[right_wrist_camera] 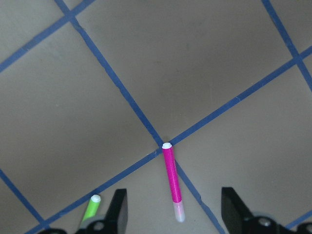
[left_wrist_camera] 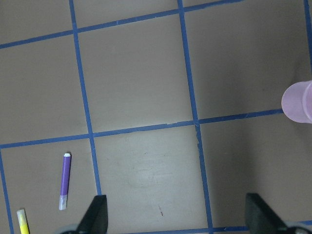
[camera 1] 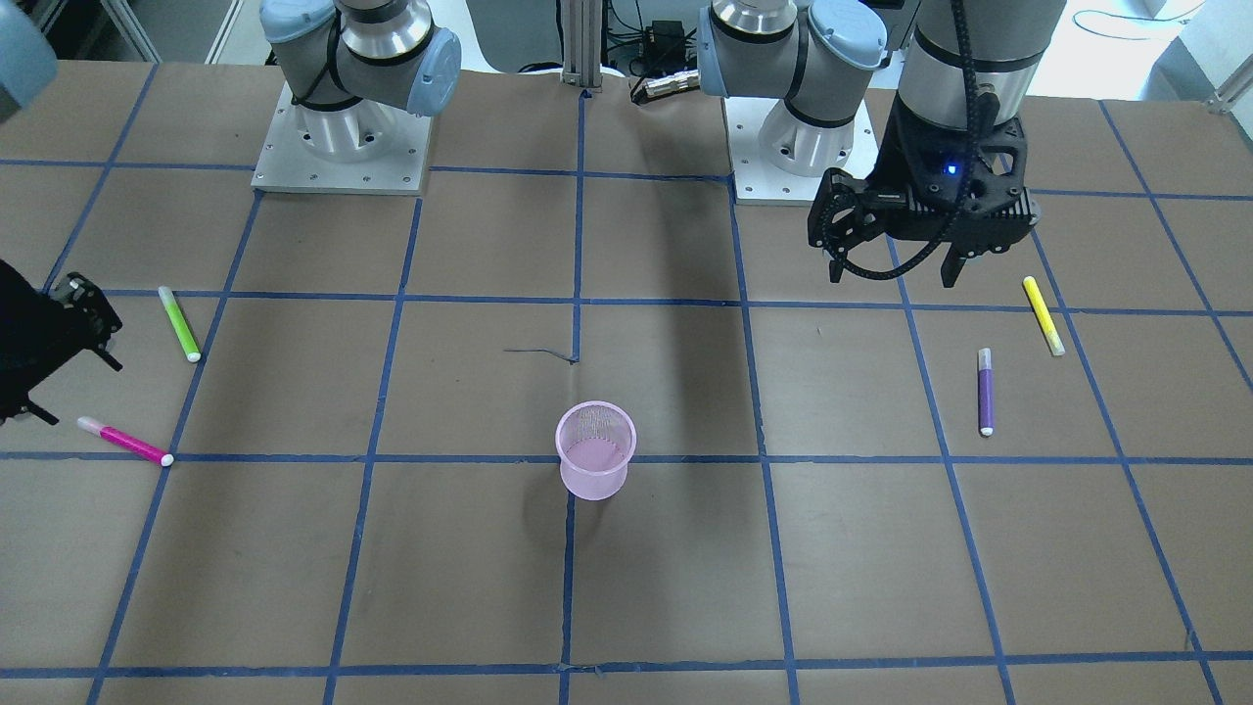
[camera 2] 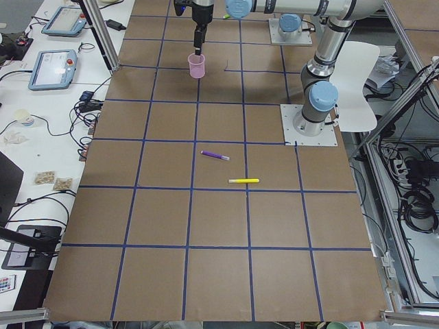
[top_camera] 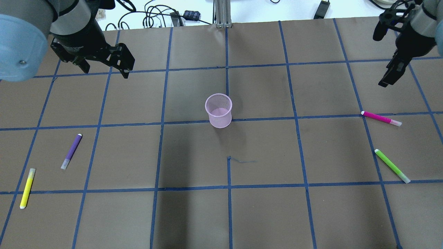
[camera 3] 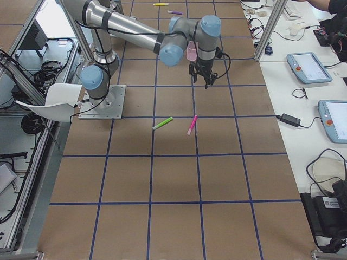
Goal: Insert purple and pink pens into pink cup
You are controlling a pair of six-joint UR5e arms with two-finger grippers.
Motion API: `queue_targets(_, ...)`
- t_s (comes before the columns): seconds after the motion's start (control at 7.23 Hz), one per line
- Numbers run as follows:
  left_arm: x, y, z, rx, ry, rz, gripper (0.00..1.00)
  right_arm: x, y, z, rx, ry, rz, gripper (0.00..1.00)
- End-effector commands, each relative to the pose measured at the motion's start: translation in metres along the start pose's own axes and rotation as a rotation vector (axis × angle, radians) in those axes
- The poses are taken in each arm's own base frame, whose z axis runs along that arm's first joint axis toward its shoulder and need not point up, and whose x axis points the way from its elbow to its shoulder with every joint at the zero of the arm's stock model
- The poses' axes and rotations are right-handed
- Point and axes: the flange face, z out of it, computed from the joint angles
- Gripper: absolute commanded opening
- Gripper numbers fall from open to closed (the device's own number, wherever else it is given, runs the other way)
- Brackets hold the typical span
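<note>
Left gripper [left_wrist_camera: 178, 217] and right gripper [right_wrist_camera: 176, 214] hang spread, empty; purple pen [top_camera: 72, 151] and pink pen [top_camera: 380, 118] lie well to either side of the pink cup [top_camera: 218, 110] (light mesh), which a rim-striking pen may topple.

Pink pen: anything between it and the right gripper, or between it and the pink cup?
Nothing visible. The pink pen lies free near the open right gripper; the green pen sits aside, and nothing shows between pen and pink cup.

— What colour is the worktop [top_camera: 266, 218]?
— Brown, crossed by a blue line grid [top_camera: 229, 207].
— And the pens?
— One purple pen [top_camera: 72, 151], one pink pen [top_camera: 380, 118], one green pen [top_camera: 392, 165], one yellow pen [top_camera: 27, 187]; the pink cup [top_camera: 218, 110] is translucent mesh.
</note>
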Motion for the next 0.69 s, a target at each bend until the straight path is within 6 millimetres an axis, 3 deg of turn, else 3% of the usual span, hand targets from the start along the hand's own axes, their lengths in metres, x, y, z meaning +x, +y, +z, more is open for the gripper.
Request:
queue_targets(0.0, -0.049, -0.021, 0.090, -0.161, 0.031, -0.078, 1.00, 0.034, 0.038, 0.078, 0.126, -0.048, -0.138, 0.72)
queue_targets(0.14, -0.084, -0.024, 0.119, -0.212, 0.048, -0.110, 1.00, 0.043, 0.050, 0.106, 0.150, -0.086, -0.157, 0.71)
queue_targets(0.41, -0.149, -0.016, 0.178, -0.293, 0.150, -0.091, 1.00, 0.044, 0.053, 0.136, 0.199, -0.100, -0.266, 0.69)
queue_targets(0.55, -0.176, 0.010, 0.234, -0.376, 0.199, -0.074, 1.00, 0.036, 0.059, 0.150, 0.209, -0.103, -0.268, 0.66)
